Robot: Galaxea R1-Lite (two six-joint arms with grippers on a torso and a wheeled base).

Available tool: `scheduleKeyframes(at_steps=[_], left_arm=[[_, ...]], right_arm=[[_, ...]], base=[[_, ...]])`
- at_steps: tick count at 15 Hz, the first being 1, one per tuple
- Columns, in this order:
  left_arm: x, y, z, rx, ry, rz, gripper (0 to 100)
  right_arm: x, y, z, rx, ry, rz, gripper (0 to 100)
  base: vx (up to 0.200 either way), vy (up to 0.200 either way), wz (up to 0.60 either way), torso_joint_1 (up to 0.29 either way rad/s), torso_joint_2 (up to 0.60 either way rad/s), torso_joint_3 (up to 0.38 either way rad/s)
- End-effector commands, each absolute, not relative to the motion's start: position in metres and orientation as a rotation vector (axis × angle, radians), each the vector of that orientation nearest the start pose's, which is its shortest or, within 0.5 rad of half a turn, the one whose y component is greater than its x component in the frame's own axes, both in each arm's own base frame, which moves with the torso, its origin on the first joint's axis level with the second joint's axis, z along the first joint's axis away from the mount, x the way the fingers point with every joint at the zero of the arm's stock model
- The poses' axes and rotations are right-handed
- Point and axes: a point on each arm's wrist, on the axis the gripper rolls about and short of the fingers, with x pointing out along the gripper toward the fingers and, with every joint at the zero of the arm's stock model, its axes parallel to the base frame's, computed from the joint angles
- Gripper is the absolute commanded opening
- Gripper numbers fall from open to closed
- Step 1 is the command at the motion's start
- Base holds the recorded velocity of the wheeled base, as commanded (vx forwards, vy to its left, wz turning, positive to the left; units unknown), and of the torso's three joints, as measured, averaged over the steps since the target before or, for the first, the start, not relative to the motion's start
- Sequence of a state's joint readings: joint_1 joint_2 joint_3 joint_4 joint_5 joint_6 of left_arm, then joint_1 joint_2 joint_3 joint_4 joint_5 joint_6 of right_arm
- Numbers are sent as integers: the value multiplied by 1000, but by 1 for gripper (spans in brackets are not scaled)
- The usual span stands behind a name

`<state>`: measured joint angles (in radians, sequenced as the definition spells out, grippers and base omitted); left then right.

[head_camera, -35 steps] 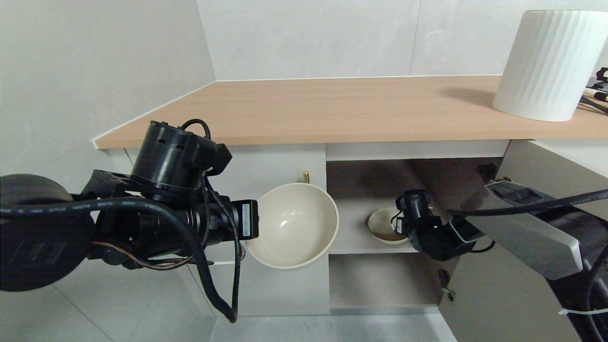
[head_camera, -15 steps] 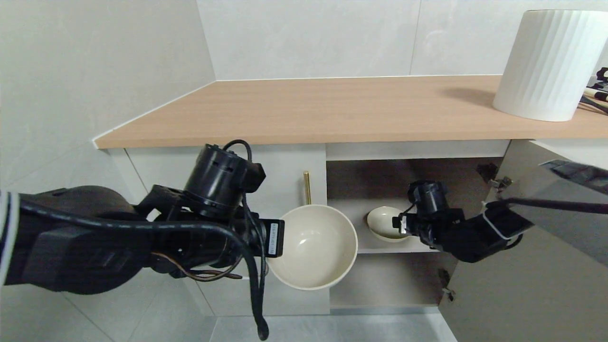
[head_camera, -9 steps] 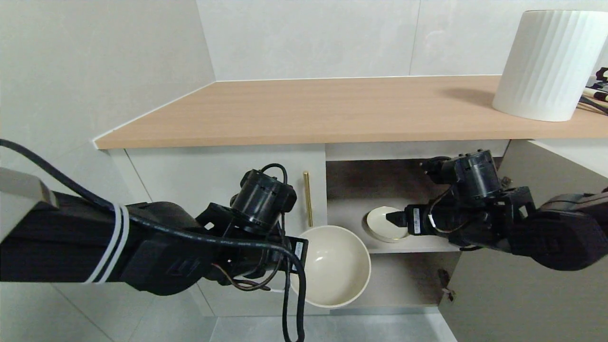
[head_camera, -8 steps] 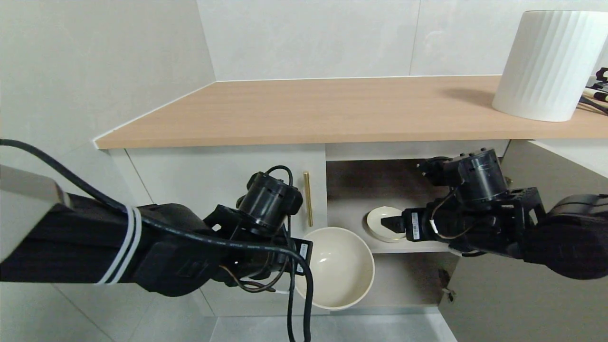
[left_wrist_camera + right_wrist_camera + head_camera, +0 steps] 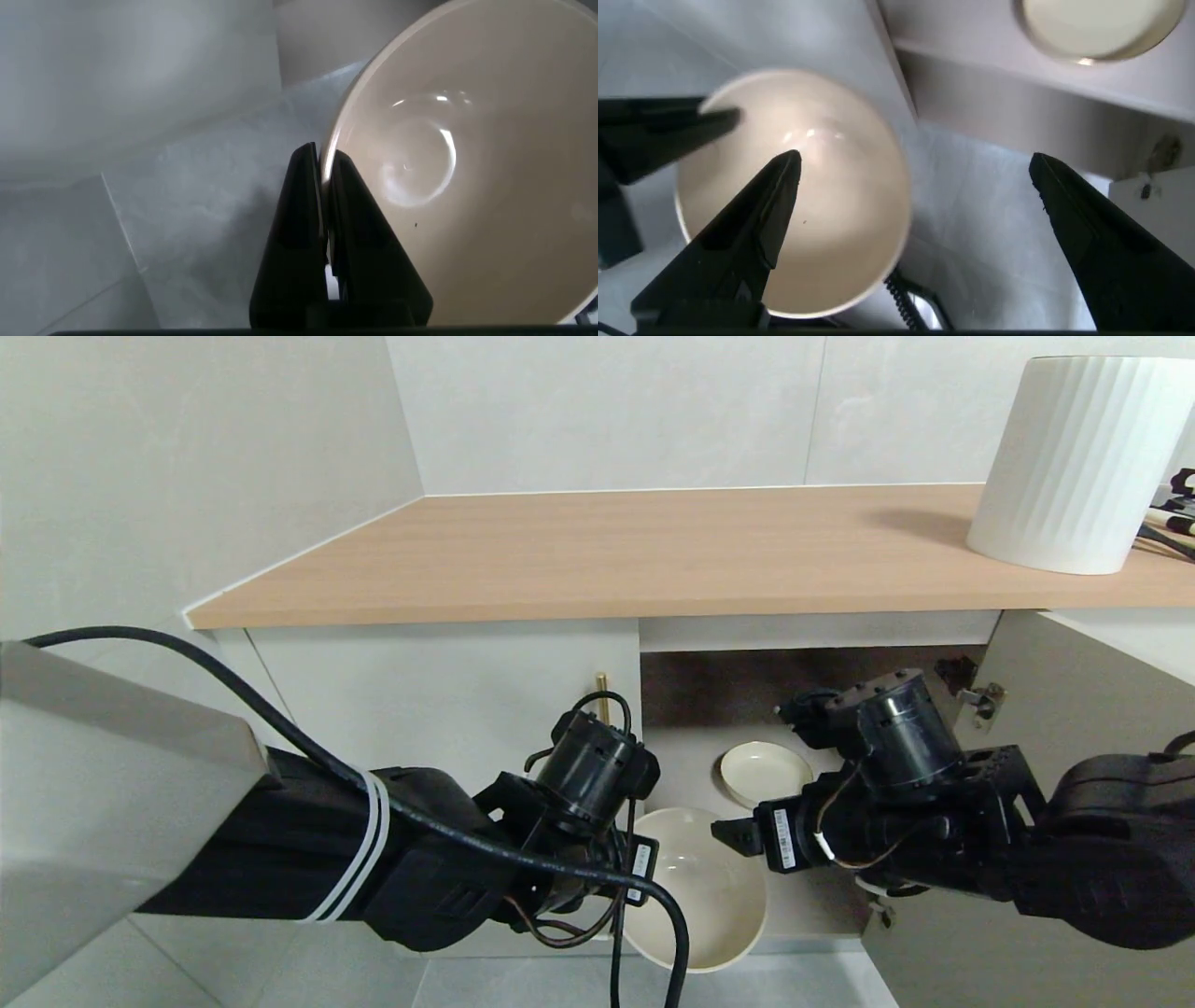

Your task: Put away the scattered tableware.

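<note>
A large cream bowl [image 5: 700, 891] hangs low in front of the open cabinet, at the level of its lower compartment. My left gripper [image 5: 639, 875] is shut on the bowl's rim; in the left wrist view the two fingers [image 5: 313, 187] pinch the rim of the bowl [image 5: 448, 168]. My right gripper [image 5: 733, 835] is open just right of and above the bowl, holding nothing. Its fingers [image 5: 771, 210] straddle the bowl's right rim from above. A small cream plate [image 5: 766, 772] lies on the cabinet shelf, also seen as the plate [image 5: 1097, 23].
The cabinet's left door is closed and has a brass handle [image 5: 602, 686]; the right door [image 5: 1074, 653] stands open. The middle shelf [image 5: 686, 756] carries the plate. On the wooden countertop [image 5: 653, 551] stands a white ribbed container [image 5: 1074, 457].
The left arm has carried the bowl down and to the right, toward the cabinet's lower opening. The right gripper has drawn back from the plate on the shelf and moved beside the bowl.
</note>
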<state>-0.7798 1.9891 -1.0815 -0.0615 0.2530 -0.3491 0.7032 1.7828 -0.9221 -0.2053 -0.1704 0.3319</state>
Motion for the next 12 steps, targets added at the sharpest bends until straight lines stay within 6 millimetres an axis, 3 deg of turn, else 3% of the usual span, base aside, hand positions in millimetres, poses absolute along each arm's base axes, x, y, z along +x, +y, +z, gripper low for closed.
scheduleKeyframes(at_steps=[1,8,9,12], left_arm=[[257,-247,108,93,807,-357,0],[257,-247,107,95,810,-356,0],[257,-247,107,95,810,-356,0],[257,-248,106,97,812,-355,0]], right_arm=[[248,207,130,15,723,396,100],[256,214,112,23,765,377,100],[257,215,110,24,766,376,0],[258,217,112,51,764,370,0]], base=[[0,0,0,0,0,0],[0,0,0,0,0,0],[0,0,0,0,0,0],[0,0,0,0,0,0]])
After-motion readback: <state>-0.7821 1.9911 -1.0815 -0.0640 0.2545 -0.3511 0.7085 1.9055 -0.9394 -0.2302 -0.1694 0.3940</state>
